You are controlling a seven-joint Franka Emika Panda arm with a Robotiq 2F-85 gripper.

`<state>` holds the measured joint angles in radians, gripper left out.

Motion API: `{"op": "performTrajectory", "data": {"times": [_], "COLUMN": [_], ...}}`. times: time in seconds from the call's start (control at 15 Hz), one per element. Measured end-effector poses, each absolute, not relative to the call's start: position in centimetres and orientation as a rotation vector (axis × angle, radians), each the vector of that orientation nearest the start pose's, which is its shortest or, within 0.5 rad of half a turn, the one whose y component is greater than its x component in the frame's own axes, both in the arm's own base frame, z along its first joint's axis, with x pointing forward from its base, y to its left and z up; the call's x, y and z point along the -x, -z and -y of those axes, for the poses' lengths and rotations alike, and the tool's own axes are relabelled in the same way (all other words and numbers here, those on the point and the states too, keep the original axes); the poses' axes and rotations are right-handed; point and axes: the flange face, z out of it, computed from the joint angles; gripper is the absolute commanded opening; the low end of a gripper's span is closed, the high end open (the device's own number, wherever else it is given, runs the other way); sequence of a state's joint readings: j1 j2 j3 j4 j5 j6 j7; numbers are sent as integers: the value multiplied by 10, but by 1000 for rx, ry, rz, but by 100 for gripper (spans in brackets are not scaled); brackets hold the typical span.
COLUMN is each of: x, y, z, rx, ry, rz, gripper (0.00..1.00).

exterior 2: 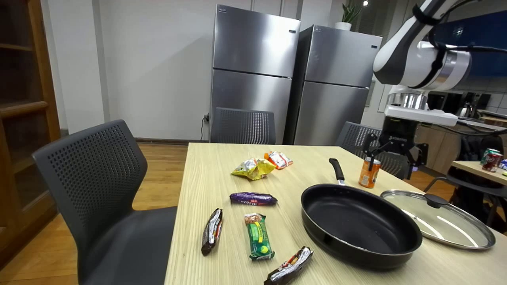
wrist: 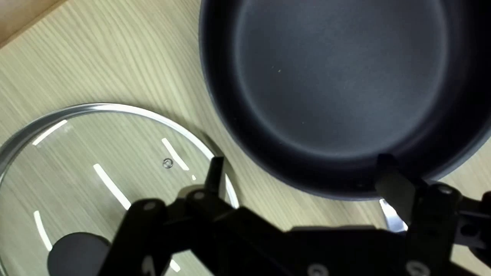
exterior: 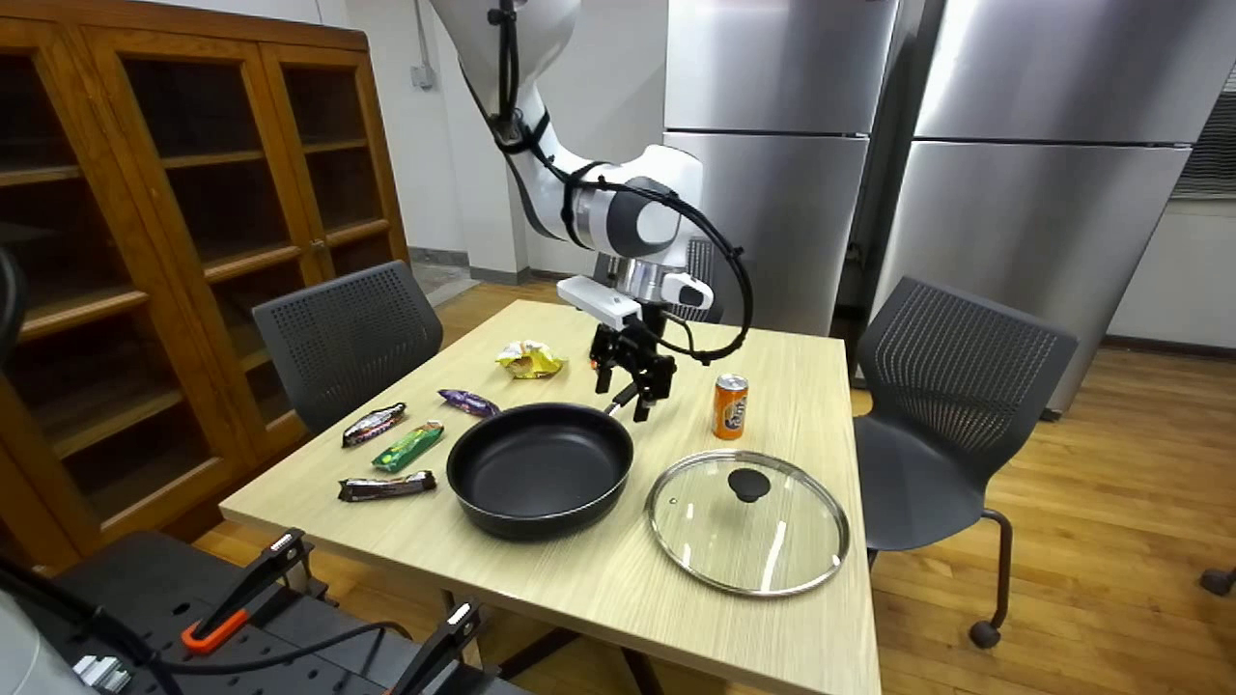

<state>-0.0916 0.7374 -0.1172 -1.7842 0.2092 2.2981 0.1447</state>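
Observation:
My gripper (exterior: 623, 397) hangs over the table with its fingers spread and nothing between them. In the wrist view a finger (wrist: 399, 191) overlaps the rim of the black frying pan (wrist: 337, 76) and partly covers the metal base of the pan's handle (wrist: 393, 218). The opposite finger (wrist: 215, 172) appears over the edge of the glass lid (wrist: 126, 142). The pan is empty, and its black handle (exterior 2: 336, 169) points toward the far side. An orange soda can (exterior: 731, 406) stands upright near the gripper; in an exterior view one finger overlaps the can (exterior 2: 368, 176).
Several wrapped bars, among them a green one (exterior 2: 259, 237) and a purple one (exterior 2: 253, 198), lie beside the pan. A crumpled yellow bag (exterior: 530, 359) and an orange-white packet (exterior 2: 279, 160) lie farther back. Chairs (exterior: 951, 415) surround the table.

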Motion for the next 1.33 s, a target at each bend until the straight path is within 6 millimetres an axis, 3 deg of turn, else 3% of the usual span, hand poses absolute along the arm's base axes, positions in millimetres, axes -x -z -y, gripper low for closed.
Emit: {"op": "performTrajectory", "data": {"times": [0.73,1.33], "x": [-616,-606], "y": [-129,-130], "z": [-27,-122], "rx": [3115,3249], "ry": [-338,-311], "rz": [-360,-90], "gripper": [100,100]}}
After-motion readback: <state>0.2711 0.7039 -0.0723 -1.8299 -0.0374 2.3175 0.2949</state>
